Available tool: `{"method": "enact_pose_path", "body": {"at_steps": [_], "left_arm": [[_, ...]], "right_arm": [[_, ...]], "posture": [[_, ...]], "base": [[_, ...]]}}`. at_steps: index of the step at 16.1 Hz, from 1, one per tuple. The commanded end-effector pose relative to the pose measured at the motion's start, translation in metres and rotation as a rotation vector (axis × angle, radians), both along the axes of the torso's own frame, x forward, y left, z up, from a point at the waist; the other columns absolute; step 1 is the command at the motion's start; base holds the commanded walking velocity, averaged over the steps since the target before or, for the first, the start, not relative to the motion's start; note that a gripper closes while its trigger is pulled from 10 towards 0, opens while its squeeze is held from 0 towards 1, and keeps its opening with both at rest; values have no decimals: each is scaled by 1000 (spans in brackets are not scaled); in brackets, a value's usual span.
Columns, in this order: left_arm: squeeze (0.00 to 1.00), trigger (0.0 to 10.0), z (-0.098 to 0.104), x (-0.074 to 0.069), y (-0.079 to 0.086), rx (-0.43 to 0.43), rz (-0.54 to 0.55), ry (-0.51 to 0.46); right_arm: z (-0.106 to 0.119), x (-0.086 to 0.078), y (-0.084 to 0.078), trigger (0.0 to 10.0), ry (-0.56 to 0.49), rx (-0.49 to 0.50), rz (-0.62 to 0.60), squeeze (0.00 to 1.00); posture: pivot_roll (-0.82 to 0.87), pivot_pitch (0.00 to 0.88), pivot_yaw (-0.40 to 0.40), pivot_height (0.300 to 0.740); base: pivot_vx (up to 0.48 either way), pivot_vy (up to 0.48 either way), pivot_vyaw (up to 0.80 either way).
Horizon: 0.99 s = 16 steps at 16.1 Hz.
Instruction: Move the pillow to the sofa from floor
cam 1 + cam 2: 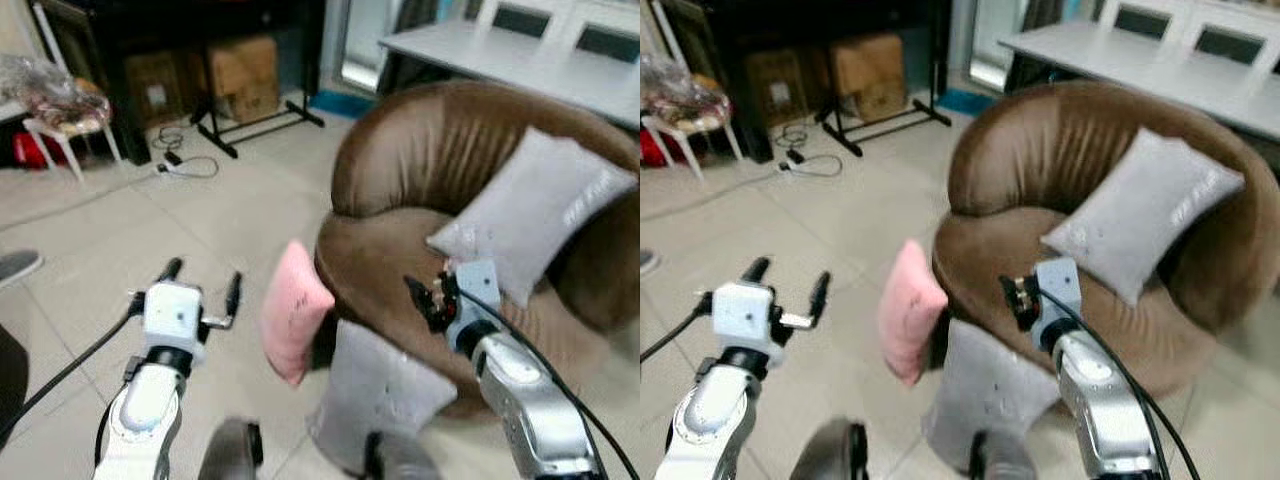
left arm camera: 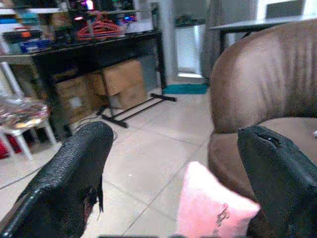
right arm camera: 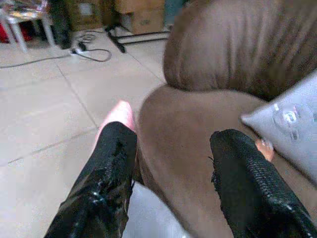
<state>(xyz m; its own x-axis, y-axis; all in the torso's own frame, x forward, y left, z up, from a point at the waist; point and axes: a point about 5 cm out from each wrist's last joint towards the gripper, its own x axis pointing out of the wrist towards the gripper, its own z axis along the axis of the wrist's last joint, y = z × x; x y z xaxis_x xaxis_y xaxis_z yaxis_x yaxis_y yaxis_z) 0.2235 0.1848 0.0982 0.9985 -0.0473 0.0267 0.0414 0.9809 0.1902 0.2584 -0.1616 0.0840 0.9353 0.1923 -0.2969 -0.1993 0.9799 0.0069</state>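
Currently both end effectors are hanging wide open, holding nothing. Left end effector (image 1: 205, 282) is hovering over bare floor tiles (image 1: 110, 230), near the pink pillow (image 1: 294, 310). Right end effector (image 1: 425, 298) is hovering over the brown sofa (image 1: 440, 150) seat. Pink pillow is leaning upright against the sofa front, on the floor, beside a grey pillow (image 1: 380, 390). Another grey pillow (image 1: 535, 210) is resting on the sofa.

tile floor (image 1: 120, 240) – pink pillow (image 1: 294, 310), grey pillow (image 1: 385, 395)

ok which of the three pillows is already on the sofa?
The grey pillow propped against the brown sofa backrest. The pink pillow and the other grey pillow stand on the floor, leaning against the sofa's front.
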Motion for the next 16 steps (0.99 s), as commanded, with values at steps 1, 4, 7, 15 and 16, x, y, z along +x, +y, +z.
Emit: {"method": "enact_pose_path", "body": {"at_steps": [1, 4, 7, 15, 16], "left_arm": [[0, 10000, -7, -4, 5, 5, 37, 12], [0, 10000, -12, -9, 4, -7, 34, 25], [0, 10000, -13, -10, 3, -13, 36, 26], [0, 10000, -12, -9, 4, -49, 29, 1], [0, 10000, -13, -9, 4, -51, 33, 1]], "right_arm": [[-3, -1, -7, 10000, -2, 12, -51, 0], [-4, -4, -4, 10000, -12, 6, -8, 0], [-3, -1, -7, 10000, -17, 16, -23, 0], [-3, 1, -5, 10000, -15, -23, 24, 0], [-3, 1, -5, 10000, -13, -23, 40, 0]], "posture": [[-19, 0, -61, 592], [-18, 0, -65, 592], [-16, 0, -69, 592], [-14, 0, -76, 592], [-14, 0, -76, 592]], "base": [[0, 0, 0], [0, 0, 0], [0, 0, 0], [237, 0, 400], [352, 0, 0]]}}
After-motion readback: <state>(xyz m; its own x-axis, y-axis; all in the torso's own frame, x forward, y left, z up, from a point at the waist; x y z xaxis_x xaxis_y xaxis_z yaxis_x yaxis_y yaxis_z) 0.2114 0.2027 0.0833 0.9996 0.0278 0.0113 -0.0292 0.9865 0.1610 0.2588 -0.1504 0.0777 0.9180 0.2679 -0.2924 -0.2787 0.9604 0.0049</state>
